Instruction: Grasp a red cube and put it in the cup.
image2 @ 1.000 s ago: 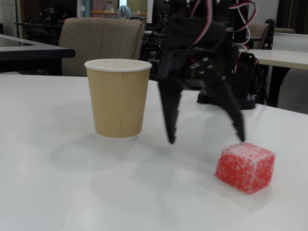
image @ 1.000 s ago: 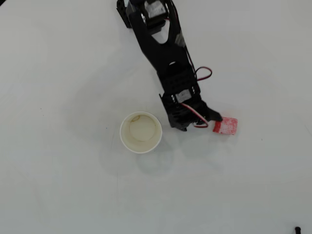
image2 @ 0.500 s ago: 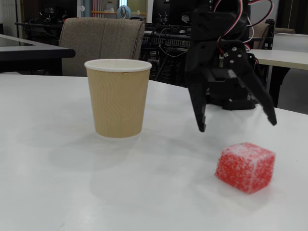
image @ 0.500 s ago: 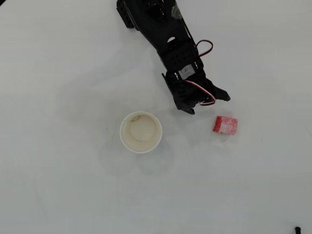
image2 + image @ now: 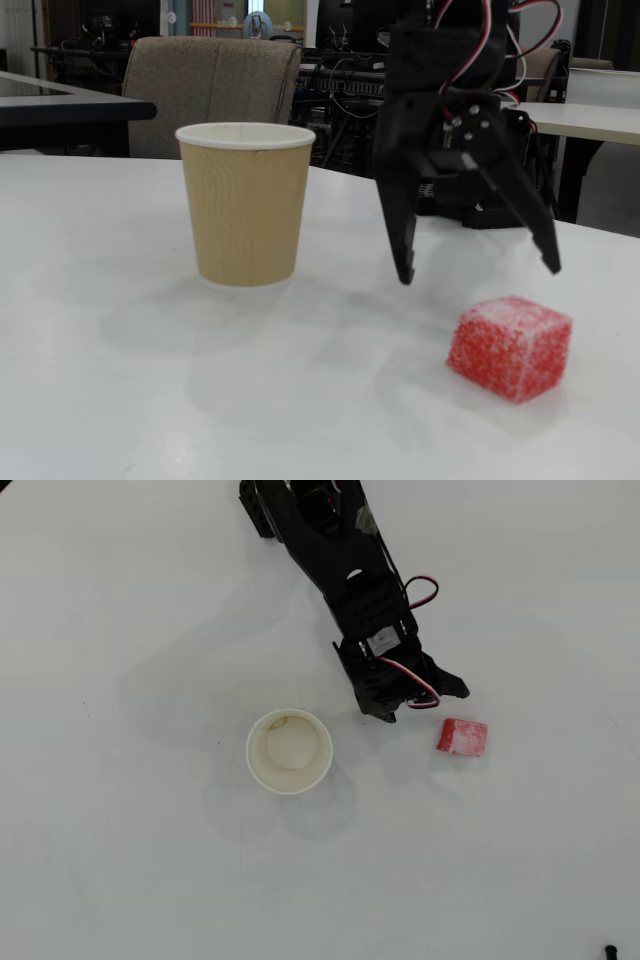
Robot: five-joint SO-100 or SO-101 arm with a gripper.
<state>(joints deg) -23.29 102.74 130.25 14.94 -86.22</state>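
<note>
Your gripper [image 5: 478, 272] hangs above the table [image 5: 120, 400] with its two fingers spread wide apart, and it grasps nothing. Seen by the fixed camera, one finger [image 5: 400, 235] points straight down, and the other one slants out to the right; both tips are clear of the table surface. From above, you see the gripper [image 5: 425, 705] at the end of the black arm [image 5: 330, 550], which comes in from the top edge.

You find the red cube [image 5: 508, 346] lying on the table just below and a little to the left of the gripper's right fingertip in the fixed view, not touching it. In the overhead view the red cube [image 5: 461, 736] is just beyond the fingertips, toward the lower right.

You find the cup [image 5: 245, 203] standing upright, well to the left of the gripper in the fixed view. From above, the cup [image 5: 289, 751] is to the lower left of the gripper, and its inside looks empty.
</note>
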